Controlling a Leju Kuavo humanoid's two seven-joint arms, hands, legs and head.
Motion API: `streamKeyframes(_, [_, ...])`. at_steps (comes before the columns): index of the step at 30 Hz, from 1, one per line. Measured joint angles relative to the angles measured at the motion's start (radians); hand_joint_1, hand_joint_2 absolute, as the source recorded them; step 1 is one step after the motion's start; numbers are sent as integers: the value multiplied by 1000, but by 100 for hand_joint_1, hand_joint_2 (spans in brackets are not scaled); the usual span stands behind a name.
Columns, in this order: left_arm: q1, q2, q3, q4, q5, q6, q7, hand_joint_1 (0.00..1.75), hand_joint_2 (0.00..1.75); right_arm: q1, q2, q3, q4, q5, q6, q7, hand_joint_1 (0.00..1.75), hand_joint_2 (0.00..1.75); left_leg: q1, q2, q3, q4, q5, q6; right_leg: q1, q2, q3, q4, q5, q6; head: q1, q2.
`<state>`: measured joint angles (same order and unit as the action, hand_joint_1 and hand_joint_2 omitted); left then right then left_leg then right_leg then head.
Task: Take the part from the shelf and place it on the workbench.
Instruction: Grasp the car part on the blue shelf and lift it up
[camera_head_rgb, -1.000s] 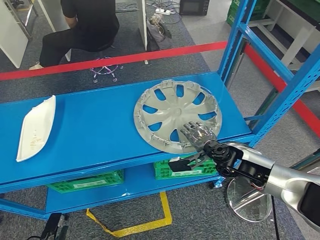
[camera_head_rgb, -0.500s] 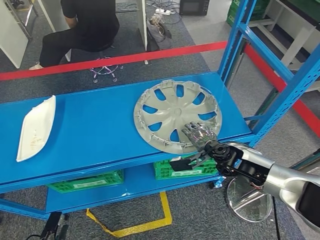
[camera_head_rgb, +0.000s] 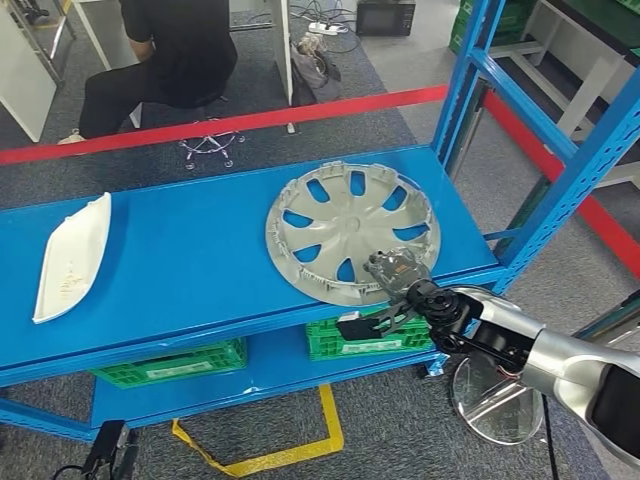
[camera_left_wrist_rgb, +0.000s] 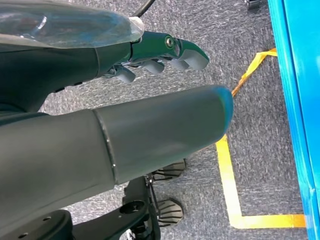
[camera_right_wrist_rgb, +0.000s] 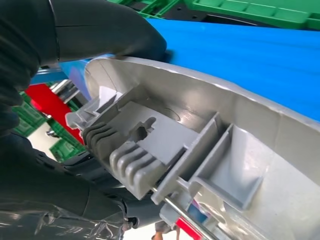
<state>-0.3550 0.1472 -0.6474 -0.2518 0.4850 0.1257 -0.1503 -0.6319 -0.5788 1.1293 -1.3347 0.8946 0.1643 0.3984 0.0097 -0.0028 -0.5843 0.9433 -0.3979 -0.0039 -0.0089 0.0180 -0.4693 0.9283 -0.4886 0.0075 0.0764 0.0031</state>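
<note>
Change: since a second ago the right hand (camera_head_rgb: 392, 282) has curled tighter over the near rim of the hubcap (camera_head_rgb: 352, 231); the cap has barely shifted.
Head view, part: hubcap lies flat at the right end of the upper shelf (camera_head_rgb: 189, 260), its near edge overhanging the front lip.
Head view, right hand: grasping the near rim, fingers on top and thumb underneath.
Head view, advice: I judge the grip shallow; lift the near edge a little, then draw the cap toward the robot, level, so it does not twist out.
Head view, obstacles: blue upright (camera_head_rgb: 558, 200) stands just right of the cap; green crates (camera_head_rgb: 362, 335) sit on the lower shelf beneath the hand; a white tray (camera_head_rgb: 72, 255) lies far left; a seated person (camera_head_rgb: 166, 60) is beyond the red line.
Left wrist view: left hand (camera_left_wrist_rgb: 162, 57) hangs over grey carpet, released, holding nothing.
Right wrist view: thumb (camera_right_wrist_rgb: 102, 25) presses on the cap's rim (camera_right_wrist_rgb: 211, 100); dark fingers (camera_right_wrist_rgb: 56, 185) lie against the ribbed clips.
</note>
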Motion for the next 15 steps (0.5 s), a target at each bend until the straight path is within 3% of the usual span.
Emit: streamKeyframes(15, [2,1,0,0,7,2,0,0,0,-7,18,-3,7,6,-6,-12,175,175,0,-1,2,0,1,0,0,-1,3,0,1,1,0,0])
